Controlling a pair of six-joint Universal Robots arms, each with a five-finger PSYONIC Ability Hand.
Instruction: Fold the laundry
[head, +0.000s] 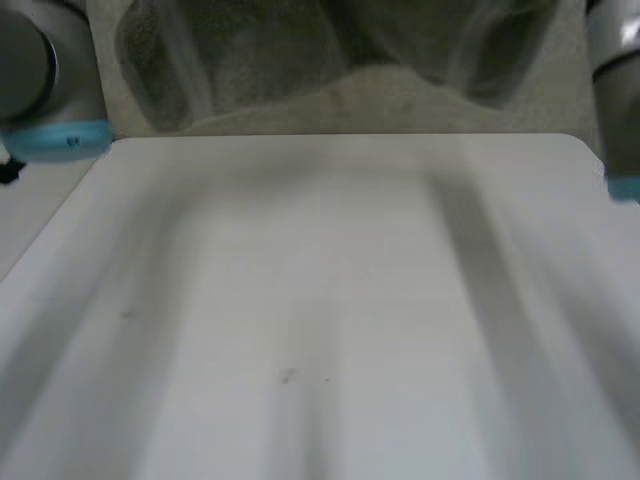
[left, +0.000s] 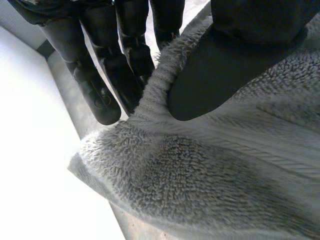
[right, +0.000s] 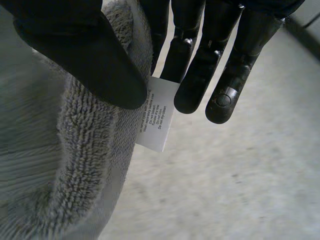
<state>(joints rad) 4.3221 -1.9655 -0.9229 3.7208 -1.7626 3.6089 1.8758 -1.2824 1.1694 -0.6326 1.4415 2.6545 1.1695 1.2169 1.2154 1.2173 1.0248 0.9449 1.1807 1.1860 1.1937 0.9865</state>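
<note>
A grey terry towel (head: 330, 50) hangs spread high above the white table (head: 320, 300), between my two arms. In the left wrist view my left hand (left: 220, 65) pinches the towel (left: 200, 170) at its ribbed edge, near a corner. The thumb lies on top and the straight fingers (left: 100, 90) are behind the cloth. In the right wrist view my right hand (right: 85, 55) pinches the towel (right: 75, 150) at its edge, thumb against fingers (right: 200, 75). A white care label (right: 157, 117) sticks out of the edge just below the thumb.
My left arm's grey joint with its light-blue cap (head: 50, 130) is at the table's far left corner. My right arm (head: 620, 120) is at the far right corner. A speckled surface lies behind the right hand.
</note>
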